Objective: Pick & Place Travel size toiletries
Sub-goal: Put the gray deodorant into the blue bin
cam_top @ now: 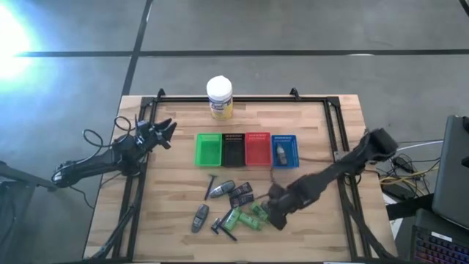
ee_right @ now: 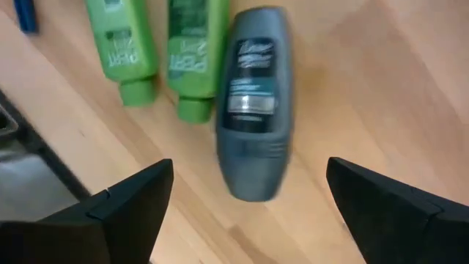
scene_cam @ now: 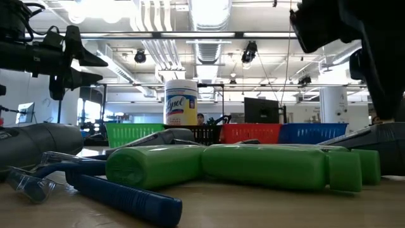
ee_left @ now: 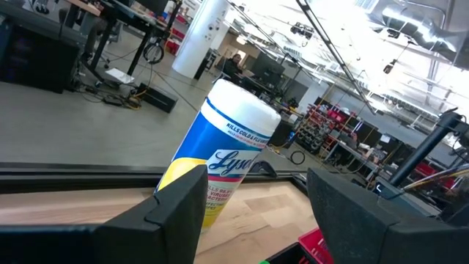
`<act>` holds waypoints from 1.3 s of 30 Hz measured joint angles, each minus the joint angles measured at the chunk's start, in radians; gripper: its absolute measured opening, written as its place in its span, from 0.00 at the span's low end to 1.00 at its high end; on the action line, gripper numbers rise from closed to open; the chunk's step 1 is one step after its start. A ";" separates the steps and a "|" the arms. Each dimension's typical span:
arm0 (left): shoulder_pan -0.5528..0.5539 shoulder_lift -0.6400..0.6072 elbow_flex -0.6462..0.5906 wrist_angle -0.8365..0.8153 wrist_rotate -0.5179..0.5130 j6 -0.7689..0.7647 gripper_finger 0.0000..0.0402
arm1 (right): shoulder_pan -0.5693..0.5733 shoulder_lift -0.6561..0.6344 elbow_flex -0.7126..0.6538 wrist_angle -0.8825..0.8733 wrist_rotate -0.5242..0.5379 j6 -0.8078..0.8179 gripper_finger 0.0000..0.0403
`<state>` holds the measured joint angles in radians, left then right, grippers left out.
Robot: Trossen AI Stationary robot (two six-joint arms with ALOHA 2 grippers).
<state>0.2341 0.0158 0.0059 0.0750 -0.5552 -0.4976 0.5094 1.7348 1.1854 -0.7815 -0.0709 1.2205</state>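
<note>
Hovering over the pile of toiletries at about five o'clock on the table (cam_top: pixel 322 227), the right claw (ee_right: pixel 249 213) has its fingers (ee_right: pixel 121 202) spread wide and empty, straddling a grey tube (ee_right: pixel 253 103) lying flat on the wood. Judging by that, the tube is the next pick. Its long axis runs straight away from the claw, cap end nearest. Just beside it, two green bottles (ee_right: pixel 157 48) lie parallel, caps likewise toward the claw. One grey tube already lies in the blue basket (cam_top: pixel 285 149). The left claw (cam_top: pixel 163 132) waits at nine o'clock, fingers apart, holding nothing, facing the yellow jar (ee_left: pixel 223 158).
</note>
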 joint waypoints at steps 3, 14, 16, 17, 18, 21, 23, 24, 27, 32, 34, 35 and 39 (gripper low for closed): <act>0.000 0.000 0.000 0.000 0.000 0.000 0.59 | 0.011 0.103 0.072 -0.118 0.040 -0.014 0.89; 0.000 0.000 0.000 0.000 0.000 0.000 0.59 | -0.003 0.258 0.147 -0.127 0.063 -0.046 0.80; 0.000 0.000 0.000 0.000 0.000 0.000 0.59 | -0.010 0.254 0.136 -0.124 0.055 -0.047 0.75; 0.000 0.000 0.000 0.000 0.000 0.000 0.59 | -0.015 0.253 0.132 -0.119 0.049 -0.047 0.72; 0.000 0.000 0.000 0.000 0.000 0.000 0.59 | -0.020 0.247 0.127 -0.118 0.047 -0.049 0.69; 0.000 0.000 0.000 0.000 0.000 0.000 0.59 | -0.037 0.223 0.115 -0.132 0.044 -0.053 0.55; 0.000 0.000 0.000 0.000 0.000 0.000 0.59 | -0.048 0.198 0.109 -0.136 0.044 -0.055 0.48; 0.000 0.000 0.000 0.000 0.000 0.000 0.59 | -0.053 0.184 0.107 -0.148 0.045 -0.052 0.48; 0.000 0.000 0.000 0.000 0.000 0.000 0.59 | -0.067 0.122 0.105 -0.212 0.058 -0.020 0.48; 0.000 0.001 0.000 0.000 -0.002 0.000 0.59 | -0.096 -0.063 0.104 -0.425 0.159 0.205 0.48; 0.000 0.001 0.000 -0.001 -0.003 0.000 0.59 | -0.127 -0.159 0.081 -0.499 0.192 0.340 0.48; 0.000 0.001 0.000 0.000 -0.004 0.000 0.59 | -0.150 -0.206 0.058 -0.516 0.215 0.403 0.48; 0.000 0.001 0.000 -0.001 -0.005 0.000 0.59 | -0.290 -0.382 -0.075 -0.455 0.269 0.506 0.48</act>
<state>0.2340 0.0170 0.0059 0.0744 -0.5598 -0.4973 0.2192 1.3531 1.1107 -1.2366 0.1977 1.7266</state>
